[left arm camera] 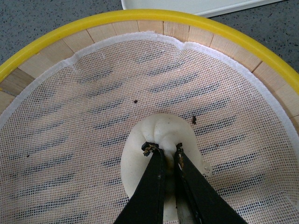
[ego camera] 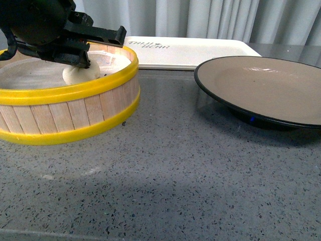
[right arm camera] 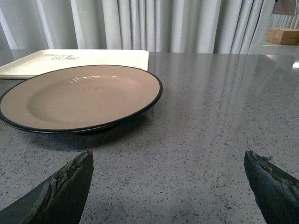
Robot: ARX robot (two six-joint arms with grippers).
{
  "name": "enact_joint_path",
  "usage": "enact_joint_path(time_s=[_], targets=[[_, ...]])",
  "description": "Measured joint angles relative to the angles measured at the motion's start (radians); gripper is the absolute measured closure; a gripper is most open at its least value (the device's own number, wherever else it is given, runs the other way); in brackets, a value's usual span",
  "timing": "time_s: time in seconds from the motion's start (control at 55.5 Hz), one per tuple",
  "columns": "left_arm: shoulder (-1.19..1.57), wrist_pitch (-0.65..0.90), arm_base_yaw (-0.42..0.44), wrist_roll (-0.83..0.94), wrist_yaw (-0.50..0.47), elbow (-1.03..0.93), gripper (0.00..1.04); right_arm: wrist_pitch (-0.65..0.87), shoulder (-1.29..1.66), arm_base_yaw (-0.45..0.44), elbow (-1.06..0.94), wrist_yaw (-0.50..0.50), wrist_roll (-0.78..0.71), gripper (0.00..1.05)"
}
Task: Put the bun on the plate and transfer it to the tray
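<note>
Left wrist view: bun (left arm camera: 159, 133) apparently between left fingers (left arm camera: 150, 189).

**Colours and patterns on the bench**

The small round steamed bun (left arm camera: 161, 133) is white, pleated on top. The round wooden steamer basket (ego camera: 65, 114) has pale tan slats between two bright yellow bands; its white mesh liner (left arm camera: 93, 88) shows a fine square grid over dark slots. The wide shallow round plate (ego camera: 261, 85) is matte grey-brown with a glossy black rim. The flat rectangular white plastic tray (ego camera: 200, 54) bears dark lettering. The stone bench (ego camera: 175, 175) is grey, finely speckled. The left gripper (left arm camera: 164, 149) is black.
</note>
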Motion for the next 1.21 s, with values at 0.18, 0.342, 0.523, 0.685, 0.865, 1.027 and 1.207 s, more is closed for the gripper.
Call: enact_joint_path(time_s=[0.18, 0.342, 0.523, 0.685, 0.865, 1.027, 1.207], targets=[[-0.019, -0.027, 0.0, 0.0, 0.017, 0.021, 1.01, 0.0, 0.0, 0.0, 0.0, 0.0, 0.0, 0.08], [-0.048, -0.055, -0.005, 0.008, 0.018, 0.085, 1.01, 0.0, 0.0, 0.0, 0.0, 0.0, 0.0, 0.08], [-0.056, -0.092, -0.041, 0.023, 0.002, 0.182, 1.01, 0.0, 0.0, 0.0, 0.0, 0.0, 0.0, 0.08], [-0.041, -0.114, -0.12, 0.039, -0.022, 0.293, 1.01, 0.0, 0.0, 0.0, 0.0, 0.0, 0.0, 0.08], [0.094, -0.145, -0.304, 0.055, -0.064, 0.489, 1.01, 0.0, 0.0, 0.0, 0.0, 0.0, 0.0, 0.08], [0.246, -0.176, -0.431, 0.059, -0.087, 0.614, 1.01, 0.0, 0.0, 0.0, 0.0, 0.0, 0.0, 0.08], [0.352, -0.211, -0.506, 0.072, -0.102, 0.702, 1.01, 0.0, 0.0, 0.0, 0.0, 0.0, 0.0, 0.08]])
